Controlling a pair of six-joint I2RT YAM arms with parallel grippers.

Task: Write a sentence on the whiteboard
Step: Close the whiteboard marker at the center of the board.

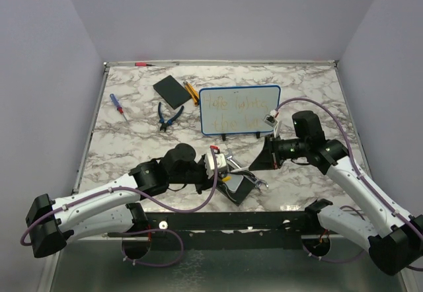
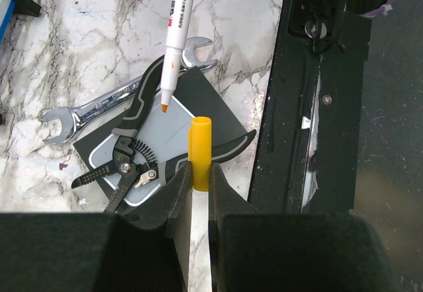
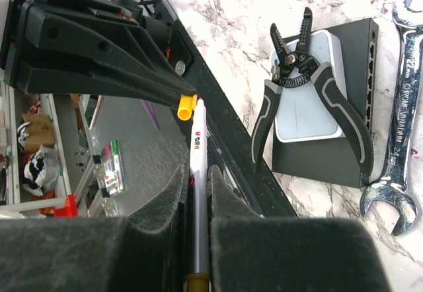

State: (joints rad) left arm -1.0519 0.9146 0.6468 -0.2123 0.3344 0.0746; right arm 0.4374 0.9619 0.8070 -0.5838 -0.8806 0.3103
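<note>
The left pincer gripped a yellow marker cap; the right pincer clenched the uncapped marker, its tip near the cap.

White marble desk, grey veining. White whiteboard, thin blue rim; sentence faint orange-yellow. White marker, orange tip. Yellow cap. Far left: black pad, blue-handled screwdriver, blue-handled pliers. Silver wrench. Black wire strippers, grey trim.
</note>
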